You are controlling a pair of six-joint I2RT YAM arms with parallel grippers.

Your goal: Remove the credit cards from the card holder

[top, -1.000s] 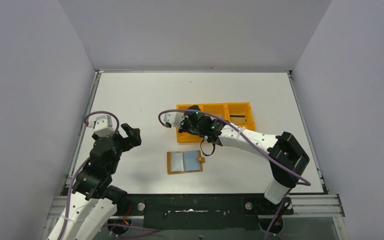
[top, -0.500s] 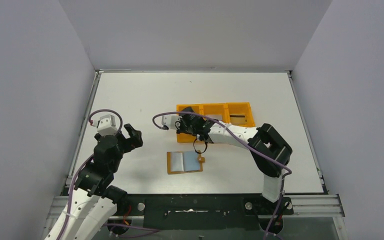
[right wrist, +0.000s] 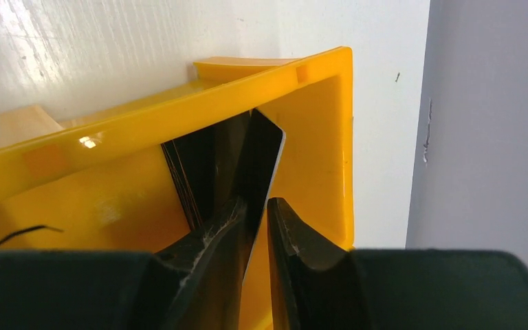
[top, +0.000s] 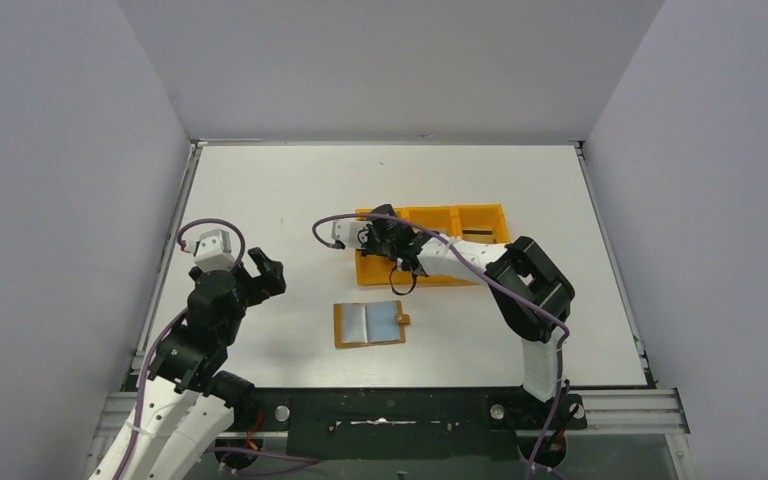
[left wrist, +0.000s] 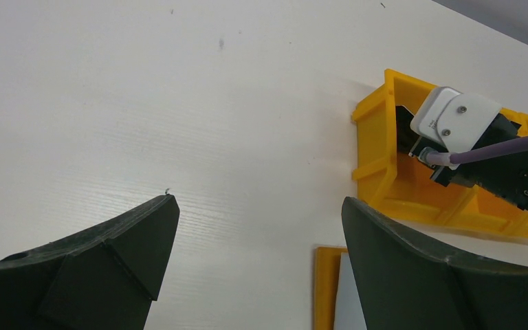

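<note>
The tan-orange card holder [top: 344, 326] lies open on the table in front of the tray. A pale blue sleeve forms its right panel. The holder's corner also shows in the left wrist view [left wrist: 326, 289]. My right gripper [top: 373, 238] reaches into the left compartment of the orange tray [top: 480, 216]. In the right wrist view its jaws [right wrist: 260, 201] stand narrowly apart around a dark credit card [right wrist: 261, 155]. The card leans on the left finger, and a thin gap shows at the right finger. My left gripper [top: 265, 270] hovers open and empty, left of the holder [left wrist: 259, 201].
More dark cards [right wrist: 187, 180] stand on edge in the tray's left compartment [right wrist: 316, 137]. A dark card lies in the tray's right compartment [top: 476, 234]. The right arm's black cable [top: 400, 282] loops down toward the holder. Grey walls enclose the table on three sides.
My right arm has folded in and its gripper has moved down and back, deeper into the tray's left compartment. My left arm has shifted only slightly.
</note>
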